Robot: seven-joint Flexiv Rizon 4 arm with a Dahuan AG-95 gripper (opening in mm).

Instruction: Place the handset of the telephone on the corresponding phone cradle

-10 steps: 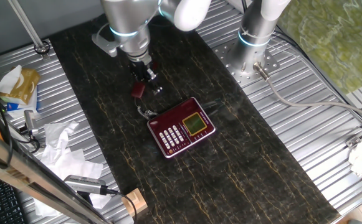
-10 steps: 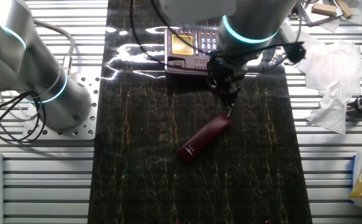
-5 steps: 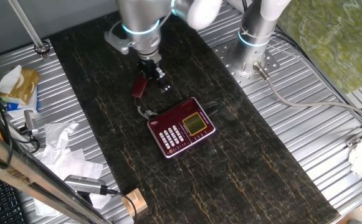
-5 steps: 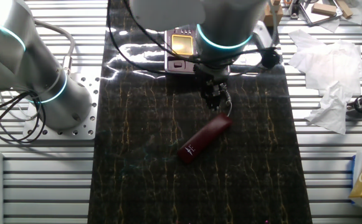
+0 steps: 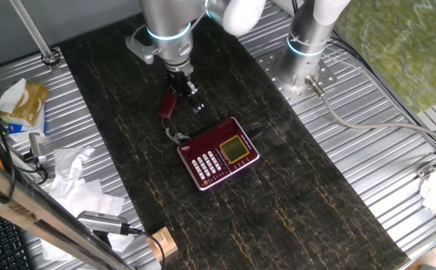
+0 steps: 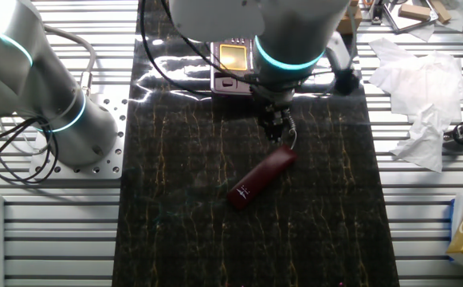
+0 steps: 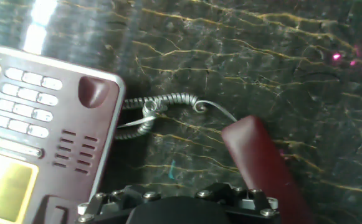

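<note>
Hand view cuts off the handset (image 7: 261, 163) and telephone (image 7: 37, 130).

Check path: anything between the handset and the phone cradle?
Nothing solid. Between the handset and the phone cradle is bare dark mat, crossed only by the handset's own curly cord. The gripper hovers near the handset's cord end.

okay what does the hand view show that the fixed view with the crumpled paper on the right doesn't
Only the hand view shows the curly cord running from the telephone to the handset, plus the phone cradle with its speaker slots.

Only that fixed view shows the claw hanging above the handset's near end, the whole handset lying on the dark mat, a second arm base and the crumpled paper.

Both show the dark red handset off the telephone, lying on the mat, and the yellow-green display.
</note>
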